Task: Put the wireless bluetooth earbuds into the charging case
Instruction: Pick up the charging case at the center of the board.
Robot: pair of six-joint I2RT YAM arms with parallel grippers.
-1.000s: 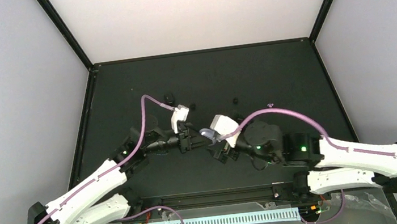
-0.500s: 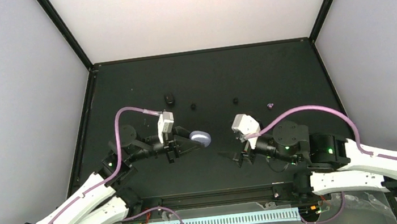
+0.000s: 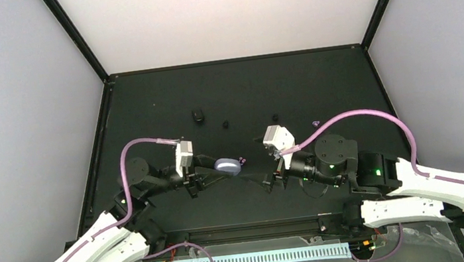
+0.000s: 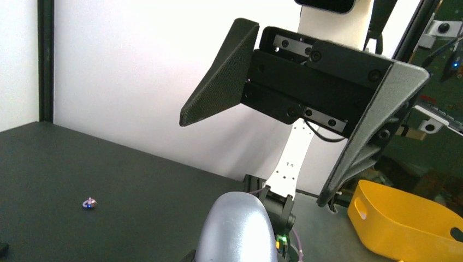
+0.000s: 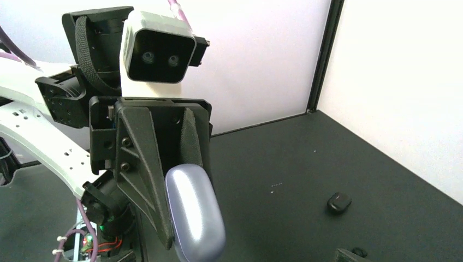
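Observation:
My left gripper [image 3: 216, 172] is shut on the lavender pebble-shaped charging case [image 3: 227, 165] and holds it closed above the table. The case fills the bottom of the left wrist view [image 4: 237, 229] and shows between the left fingers in the right wrist view [image 5: 194, 213]. My right gripper [image 3: 269, 181] faces it a short way off, open and empty, its fingers [image 4: 218, 82] spread wide. Two black earbuds [image 3: 225, 124] [image 3: 275, 117] and a purple-and-white earbud [image 3: 314, 123] lie on the table beyond the grippers. The purple one also shows in the left wrist view [image 4: 90, 203].
A small black case [image 3: 197, 115] lies at the back left of the mat and also shows in the right wrist view [image 5: 339, 202]. A tiny purple speck [image 3: 241, 160] sits beside the held case. A yellow bin [image 4: 404, 226] stands off the table beyond the right arm.
One second ago both grippers met at the lavender case. The right gripper has let go and backed off to the right. The left gripper has drawn the case back to the left.

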